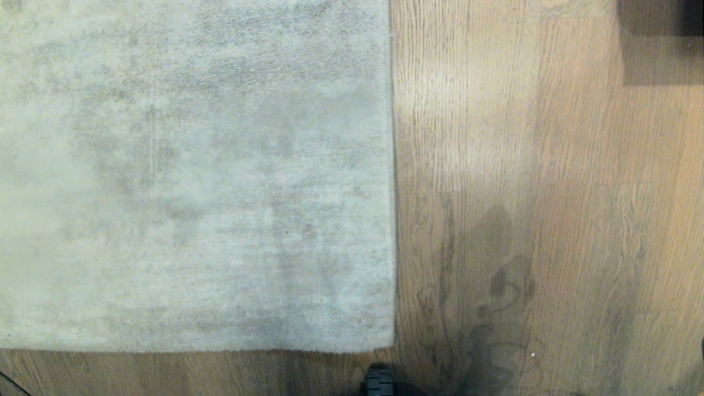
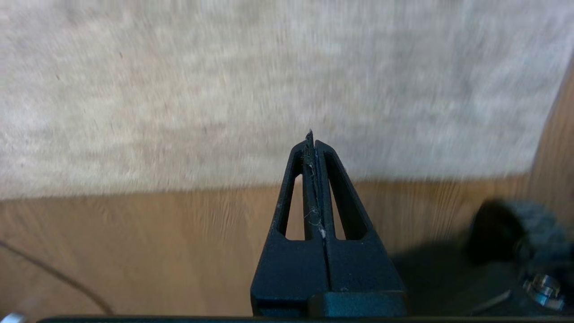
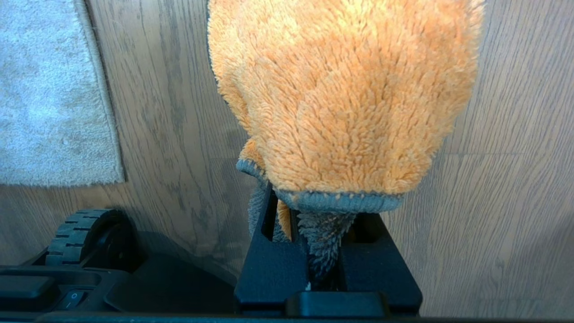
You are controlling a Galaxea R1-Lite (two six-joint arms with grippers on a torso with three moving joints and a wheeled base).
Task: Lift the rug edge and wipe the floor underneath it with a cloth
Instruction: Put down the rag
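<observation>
The pale grey rug [image 1: 192,165] lies flat on the brown wood floor [image 1: 550,192], its straight rug edge [image 1: 392,165] running away from me and its squared corner [image 1: 389,345] close in front. Neither arm shows in the head view. My left gripper [image 2: 312,144] is shut and empty, with a few fibres stuck to its pads, and hangs over bare floor [image 2: 134,246] just before the rug's near border [image 2: 179,190]. My right gripper [image 3: 316,217] is shut on the fluffy orange cloth [image 3: 345,94] with grey-blue trim, above floor [image 3: 515,179] beside the rug corner [image 3: 58,112].
My base's black wheel [image 1: 379,382] sits just before the rug corner and shows again as a wheel [image 3: 76,235] beside the base housing with a switch [image 3: 71,296]. A dark object [image 1: 660,38] stands far right. A thin cable [image 2: 58,278] lies on the floor.
</observation>
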